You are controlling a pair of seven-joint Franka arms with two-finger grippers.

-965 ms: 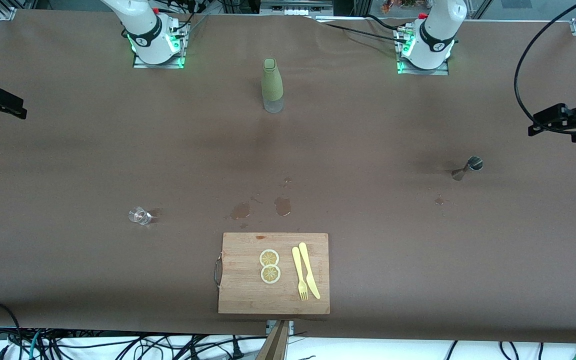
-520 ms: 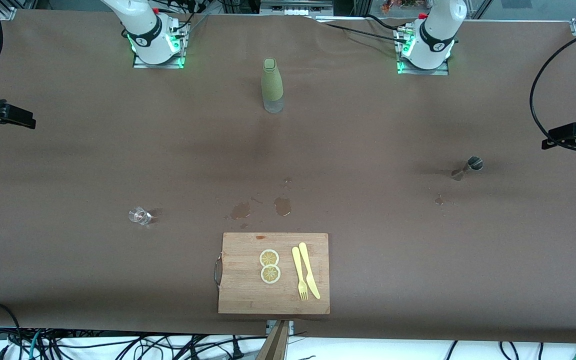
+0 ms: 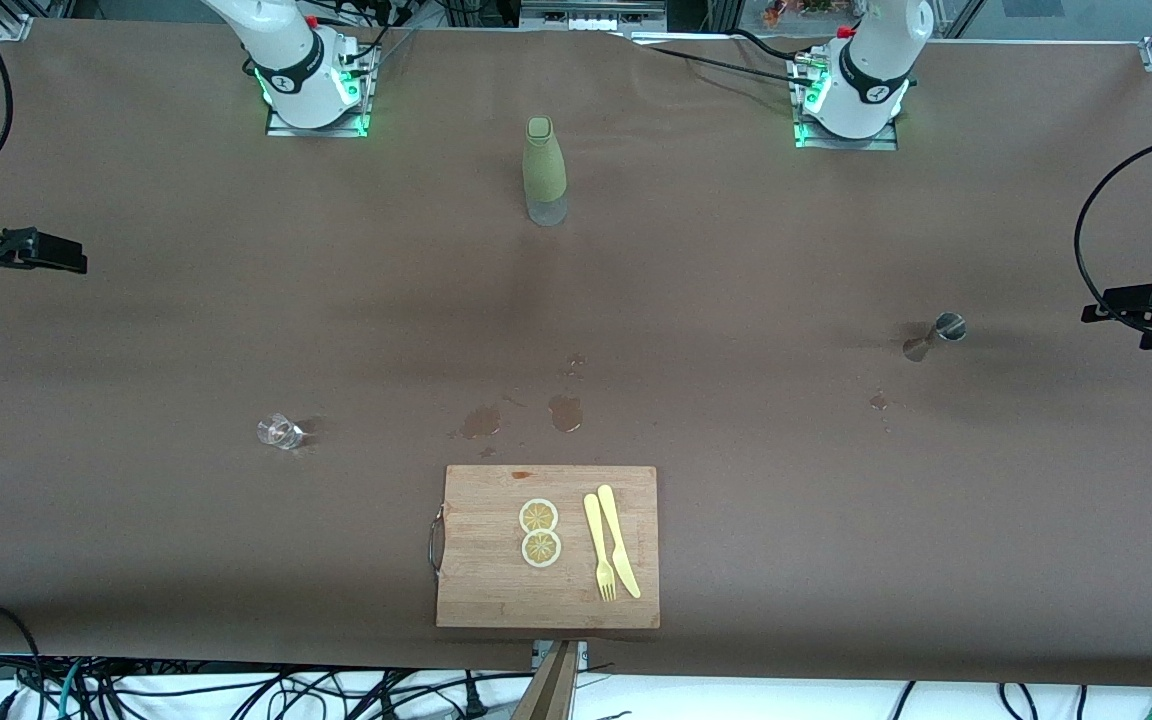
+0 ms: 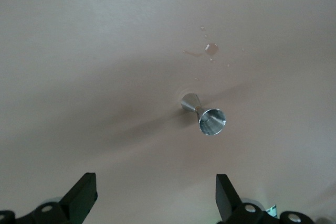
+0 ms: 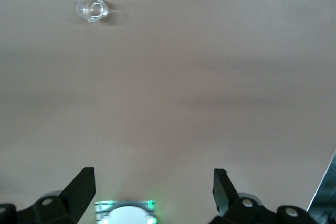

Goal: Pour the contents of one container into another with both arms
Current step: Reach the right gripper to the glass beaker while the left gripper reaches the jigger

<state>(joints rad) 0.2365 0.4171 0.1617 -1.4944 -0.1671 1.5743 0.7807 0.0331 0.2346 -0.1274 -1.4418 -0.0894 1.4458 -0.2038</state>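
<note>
The container, a small silver jigger (image 3: 934, 335), stands upright on the brown table toward the left arm's end; it also shows as a jigger (image 4: 205, 116) with its mouth toward the camera. The other container, a tiny clear glass cup (image 3: 279, 431), stands toward the right arm's end and shows as a cup (image 5: 92, 9) in the right wrist view. My left gripper (image 3: 1121, 302) hovers over the table's edge beside the jigger, open and empty (image 4: 155, 182). Over the right arm's end of the table, well away from the cup, my right gripper (image 3: 51, 255) is also open and empty (image 5: 153, 177).
A tall green bottle (image 3: 544, 172) stands mid-table between the arm bases. A wooden cutting board (image 3: 481, 590) near the front edge carries two lemon slices (image 3: 539, 532) and a yellow fork and knife (image 3: 611, 545). Wet spots (image 3: 565, 411) lie beside the board, with another spot (image 3: 879, 402) near the jigger.
Both grippers have shifted lower in the front view; the right one has also come inward from the table's end. Both stay open. Jigger and cup have not moved.
</note>
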